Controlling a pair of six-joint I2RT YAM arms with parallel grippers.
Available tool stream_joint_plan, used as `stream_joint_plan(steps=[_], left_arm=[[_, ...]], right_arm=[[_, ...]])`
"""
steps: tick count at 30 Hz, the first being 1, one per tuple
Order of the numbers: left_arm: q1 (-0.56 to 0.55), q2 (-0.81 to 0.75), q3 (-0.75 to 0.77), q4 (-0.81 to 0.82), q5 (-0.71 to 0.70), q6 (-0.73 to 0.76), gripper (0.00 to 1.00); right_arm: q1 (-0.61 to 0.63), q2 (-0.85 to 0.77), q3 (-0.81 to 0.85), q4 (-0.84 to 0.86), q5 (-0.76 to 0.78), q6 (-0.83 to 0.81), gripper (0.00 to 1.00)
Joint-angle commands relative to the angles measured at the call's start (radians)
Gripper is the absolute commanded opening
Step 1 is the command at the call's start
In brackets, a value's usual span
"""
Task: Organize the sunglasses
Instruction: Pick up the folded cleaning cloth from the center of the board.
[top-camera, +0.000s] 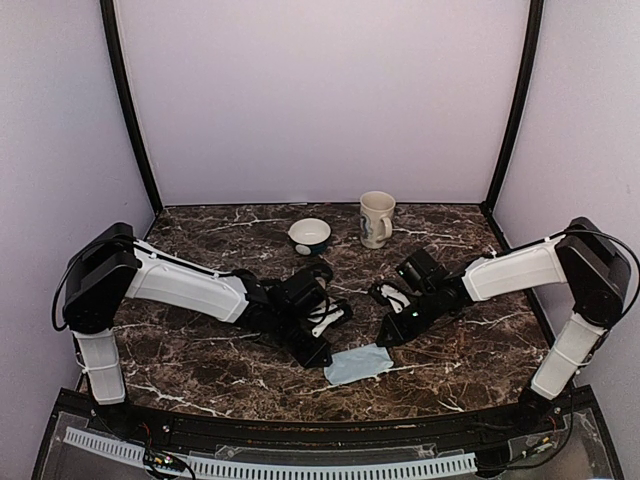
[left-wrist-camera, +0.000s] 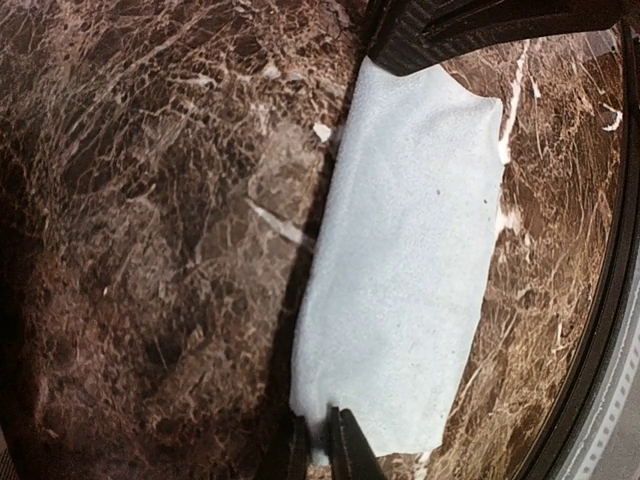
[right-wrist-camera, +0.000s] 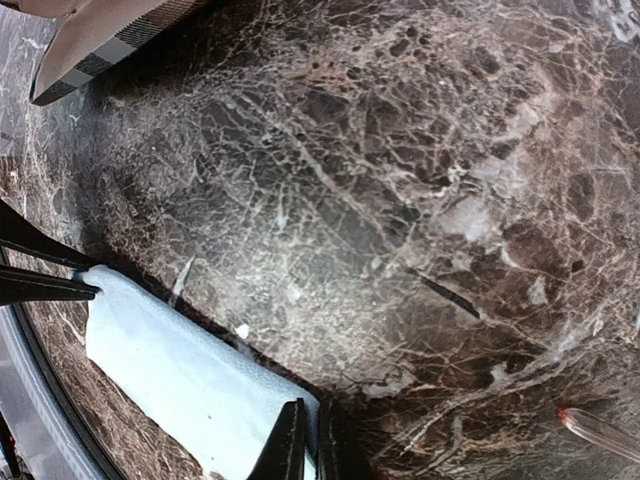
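No sunglasses show in any view. A light blue cloth (top-camera: 358, 364) lies flat on the marble table between the two grippers. My left gripper (top-camera: 320, 353) is slightly open around the cloth's left end; in the left wrist view its tips (left-wrist-camera: 318, 445) stand either side of a corner of the cloth (left-wrist-camera: 410, 250). My right gripper (top-camera: 388, 335) is slightly open around the cloth's right end; in the right wrist view its tips (right-wrist-camera: 312, 440) stand either side of the cloth's edge. The left gripper's fingers (right-wrist-camera: 40, 285) show at the cloth's far end.
A beige mug (top-camera: 377, 218) and a small white bowl (top-camera: 309, 236) stand at the back middle of the table. A light checkered edge (right-wrist-camera: 100, 40) shows in the top left of the right wrist view. The table's front rim (left-wrist-camera: 600, 330) runs close beside the cloth.
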Motion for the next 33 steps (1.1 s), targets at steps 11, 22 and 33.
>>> stream_joint_plan(steps=[11,22,33], left_arm=[[0.003,-0.041,0.013,-0.049,-0.041,0.015,0.16],[0.004,-0.020,0.033,-0.055,-0.054,0.029,0.05],[0.004,-0.044,0.036,-0.068,-0.043,0.015,0.00]], right_arm=[[-0.001,0.000,-0.003,-0.018,0.003,-0.004,0.06],[-0.001,0.000,-0.001,-0.023,0.004,-0.003,0.05],[-0.002,-0.018,0.009,0.013,-0.018,-0.013,0.00]])
